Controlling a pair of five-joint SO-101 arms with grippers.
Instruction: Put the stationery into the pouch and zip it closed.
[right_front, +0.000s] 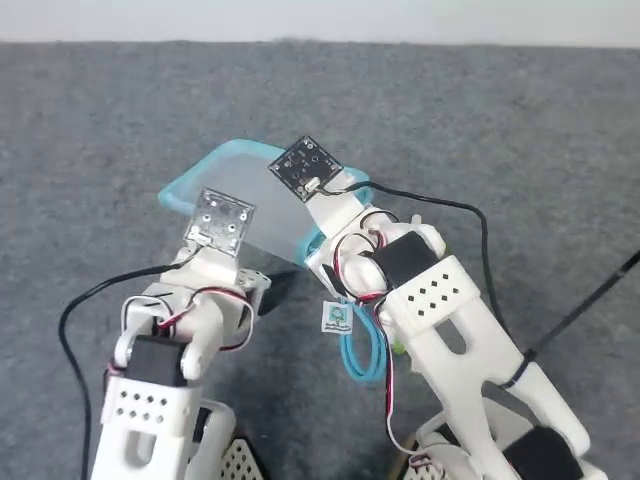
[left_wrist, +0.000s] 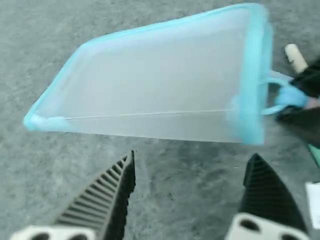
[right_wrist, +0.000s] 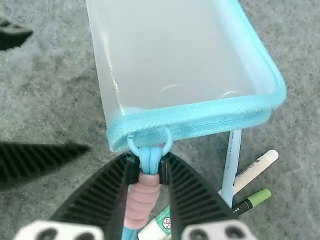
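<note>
The translucent pouch (right_front: 262, 190) with light-blue trim is held up off the grey carpet at its strap end, between both arms. My right gripper (right_wrist: 148, 161) is shut on the blue strap (right_wrist: 149, 159) that hangs from a ring at the pouch's (right_wrist: 170, 60) corner; a pink ridged piece (right_wrist: 141, 197) lies between its fingers further back. Beside that corner lie a light-blue pen (right_wrist: 229, 162), a white marker (right_wrist: 256, 169) and a green marker (right_wrist: 254, 199). My left gripper (left_wrist: 192, 182) hangs open well above the carpet, short of the pouch's (left_wrist: 160, 85) long side, nothing in it.
A blue strap loop (right_front: 360, 352) with a small white tag (right_front: 337, 318) trails on the carpet under the right arm (right_front: 430, 290). Black cables (right_front: 470, 215) run from both arms. Grey carpet (right_front: 520, 120) spreads open beyond the pouch.
</note>
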